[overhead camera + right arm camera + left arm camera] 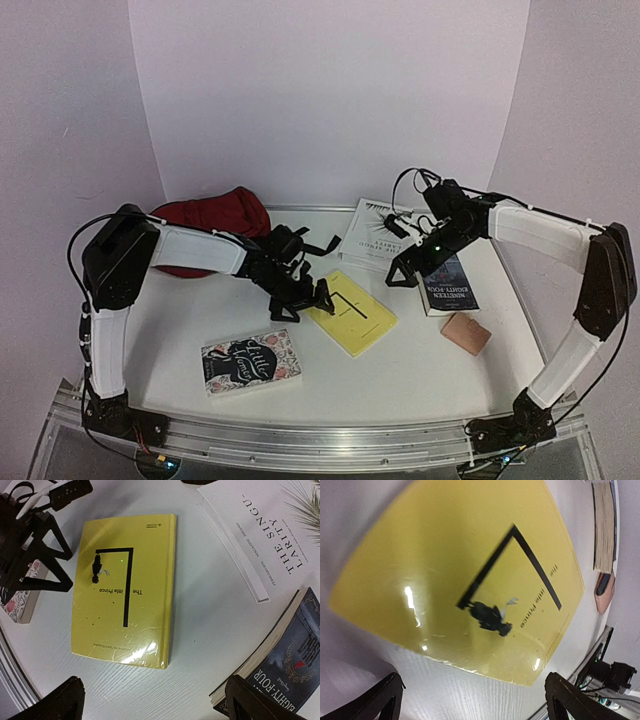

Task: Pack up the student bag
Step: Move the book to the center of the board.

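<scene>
Student bag is seen far left on the counter — clear of left jaws and right jaws, both spread apart.

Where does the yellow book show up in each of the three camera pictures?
Top external: the yellow book lies just below the picture's centre, small and tilted.
Left wrist: it fills most of the picture, seen close up.
Right wrist: it sits left of centre, with its whole cover showing.
Shared landmark: the black angled line printed on its cover, visible in all three.
</scene>
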You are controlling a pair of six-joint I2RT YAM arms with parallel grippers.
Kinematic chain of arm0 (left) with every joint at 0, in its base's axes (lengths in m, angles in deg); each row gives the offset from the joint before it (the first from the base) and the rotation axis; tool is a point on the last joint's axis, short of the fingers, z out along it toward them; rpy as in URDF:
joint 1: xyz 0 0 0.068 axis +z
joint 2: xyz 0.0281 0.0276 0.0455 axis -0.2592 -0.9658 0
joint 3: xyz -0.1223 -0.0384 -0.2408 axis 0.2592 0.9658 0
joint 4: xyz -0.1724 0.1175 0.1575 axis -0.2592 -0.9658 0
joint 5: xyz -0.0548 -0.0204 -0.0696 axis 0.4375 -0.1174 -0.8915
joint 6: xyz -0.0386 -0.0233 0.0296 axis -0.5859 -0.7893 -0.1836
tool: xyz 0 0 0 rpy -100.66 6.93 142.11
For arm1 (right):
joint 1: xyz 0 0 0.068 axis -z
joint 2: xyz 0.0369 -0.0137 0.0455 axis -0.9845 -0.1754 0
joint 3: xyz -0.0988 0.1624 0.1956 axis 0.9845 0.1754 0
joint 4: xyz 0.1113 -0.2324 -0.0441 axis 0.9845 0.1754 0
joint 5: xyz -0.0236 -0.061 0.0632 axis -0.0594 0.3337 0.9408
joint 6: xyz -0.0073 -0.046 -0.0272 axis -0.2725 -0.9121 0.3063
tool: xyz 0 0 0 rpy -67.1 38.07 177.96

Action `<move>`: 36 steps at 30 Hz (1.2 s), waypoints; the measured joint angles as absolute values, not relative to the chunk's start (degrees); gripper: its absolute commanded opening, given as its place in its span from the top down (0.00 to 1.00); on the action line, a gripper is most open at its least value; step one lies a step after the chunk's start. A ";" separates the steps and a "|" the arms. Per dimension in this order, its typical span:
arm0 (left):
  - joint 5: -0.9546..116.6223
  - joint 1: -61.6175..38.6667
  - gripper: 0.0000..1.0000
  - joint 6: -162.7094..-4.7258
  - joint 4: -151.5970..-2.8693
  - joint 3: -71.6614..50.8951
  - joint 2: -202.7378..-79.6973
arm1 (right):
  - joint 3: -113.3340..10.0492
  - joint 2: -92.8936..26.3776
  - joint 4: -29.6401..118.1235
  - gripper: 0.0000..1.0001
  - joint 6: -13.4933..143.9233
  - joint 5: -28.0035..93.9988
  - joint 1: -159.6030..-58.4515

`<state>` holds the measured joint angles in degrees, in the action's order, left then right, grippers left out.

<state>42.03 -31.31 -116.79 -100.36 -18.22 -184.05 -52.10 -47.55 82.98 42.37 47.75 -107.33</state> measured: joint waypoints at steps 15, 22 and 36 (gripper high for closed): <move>62.39 -12.28 0.00 -121.44 -112.66 -9.99 -151.39 | -69.72 -60.99 81.20 0.02 40.41 43.81 -129.60; 66.87 -7.61 0.00 -124.92 -117.62 -5.81 -146.53 | -86.88 -77.34 80.23 0.02 37.08 38.08 -144.91; 68.36 -4.49 0.00 -127.67 -122.11 -2.64 -140.27 | -110.37 -99.11 74.38 0.02 37.86 31.47 -156.31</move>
<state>68.36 -4.49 -127.67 -122.11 -2.64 -140.27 -110.37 -99.11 74.38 37.86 31.47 -156.31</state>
